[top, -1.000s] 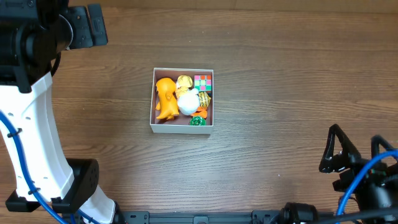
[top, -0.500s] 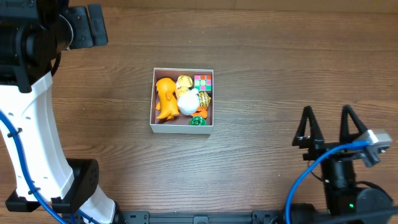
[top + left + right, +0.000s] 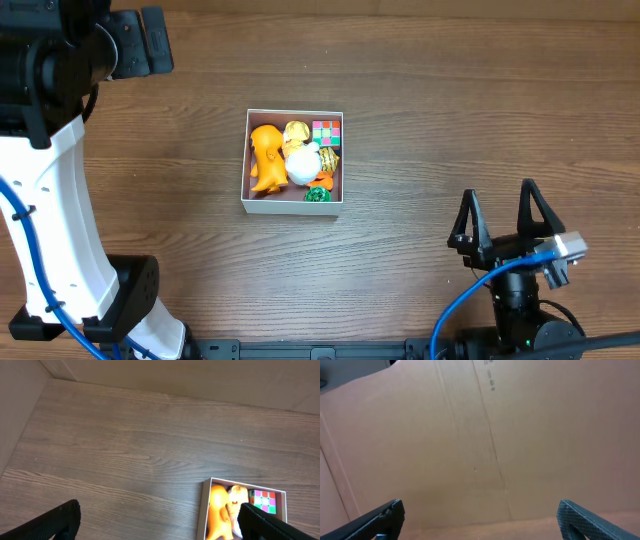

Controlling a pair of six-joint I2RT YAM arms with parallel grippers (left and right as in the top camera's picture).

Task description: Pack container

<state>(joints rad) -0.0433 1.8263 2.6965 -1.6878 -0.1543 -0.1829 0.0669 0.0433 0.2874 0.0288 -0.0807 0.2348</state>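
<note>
The container (image 3: 294, 207) is a square white-walled box in the middle of the table. It holds an orange toy animal (image 3: 265, 157), a white round toy (image 3: 301, 165), a coloured cube (image 3: 326, 131) and a small green toy (image 3: 317, 195). It also shows in the left wrist view (image 3: 203, 510) at the lower right. My left gripper (image 3: 159, 522) is open and empty, high over the table left of the box. My right gripper (image 3: 498, 218) is open and empty at the front right, far from the box, pointing up at a brown cardboard wall (image 3: 480, 440).
The left arm's white base and black upper link (image 3: 60, 120) fill the left side of the overhead view. The wooden table (image 3: 450, 120) meets a wall at its far edge (image 3: 150, 375).
My right arm has swung left from the table's right edge and turned, its open fingers now standing side by side nearer the front middle. The left arm and the box have not moved.
</note>
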